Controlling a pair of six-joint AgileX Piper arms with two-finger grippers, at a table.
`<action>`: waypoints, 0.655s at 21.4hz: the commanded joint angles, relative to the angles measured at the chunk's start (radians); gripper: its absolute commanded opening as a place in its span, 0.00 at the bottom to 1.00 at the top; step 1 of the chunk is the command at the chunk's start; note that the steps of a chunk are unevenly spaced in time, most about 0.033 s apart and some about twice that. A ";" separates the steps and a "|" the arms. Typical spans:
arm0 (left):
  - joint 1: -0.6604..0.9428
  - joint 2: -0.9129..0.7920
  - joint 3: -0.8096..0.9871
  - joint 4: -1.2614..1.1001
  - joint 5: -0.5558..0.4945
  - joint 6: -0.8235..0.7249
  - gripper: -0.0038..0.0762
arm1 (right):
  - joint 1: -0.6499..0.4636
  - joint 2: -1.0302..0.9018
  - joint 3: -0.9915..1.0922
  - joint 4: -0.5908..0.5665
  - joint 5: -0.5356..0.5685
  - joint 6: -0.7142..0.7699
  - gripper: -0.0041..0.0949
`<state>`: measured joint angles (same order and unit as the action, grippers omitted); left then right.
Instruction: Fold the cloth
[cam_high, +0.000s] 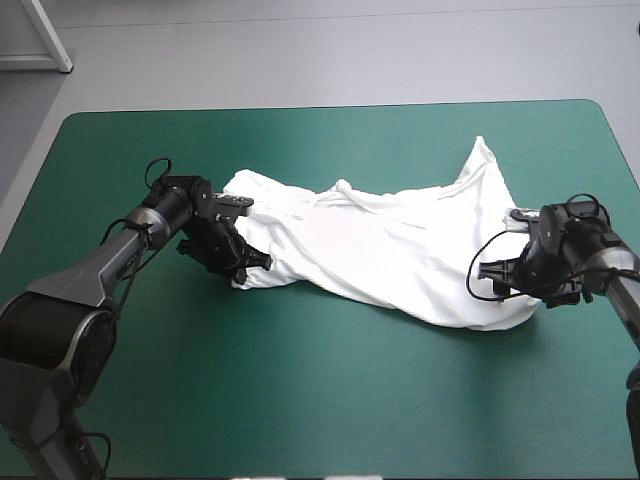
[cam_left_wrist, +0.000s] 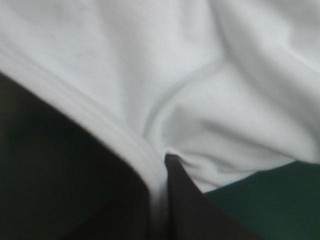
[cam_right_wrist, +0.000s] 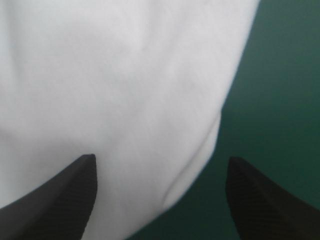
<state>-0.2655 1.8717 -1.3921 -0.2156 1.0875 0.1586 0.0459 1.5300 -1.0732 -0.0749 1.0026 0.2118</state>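
The white T-shirt (cam_high: 390, 245) lies stretched and rumpled across the middle of the teal-green table, one corner peaking toward the far right. My left gripper (cam_high: 243, 262) is at the shirt's left end, its black fingers all but closed with a fold of white cloth (cam_left_wrist: 160, 165) pinched between them. At the shirt's right end my right gripper (cam_high: 515, 290) sits low over the cloth. Its two fingers stand wide apart (cam_right_wrist: 160, 170), one finger (cam_right_wrist: 75, 190) over the T-shirt (cam_right_wrist: 125, 90), the other over bare cover beside the shirt's edge.
Bare teal-green cover (cam_high: 330, 400) runs along the near side and beyond the shirt toward the far edge (cam_high: 330, 108). A white frame (cam_high: 45, 40) stands on the floor past the far left corner.
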 joint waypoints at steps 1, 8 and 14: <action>-0.006 -0.035 -0.019 -0.024 0.018 0.001 0.04 | -0.010 0.015 -0.008 0.023 -0.043 0.008 0.72; -0.006 -0.035 -0.029 -0.024 -0.001 0.008 0.04 | -0.010 0.054 -0.011 0.109 -0.075 -0.154 0.13; -0.006 -0.078 -0.200 0.020 0.115 0.006 0.04 | -0.010 -0.066 -0.158 0.037 -0.002 -0.134 0.02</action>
<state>-0.2667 1.8792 -1.4876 -0.2003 1.1521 0.1669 0.0455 1.5534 -1.1436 0.0000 0.9767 0.0775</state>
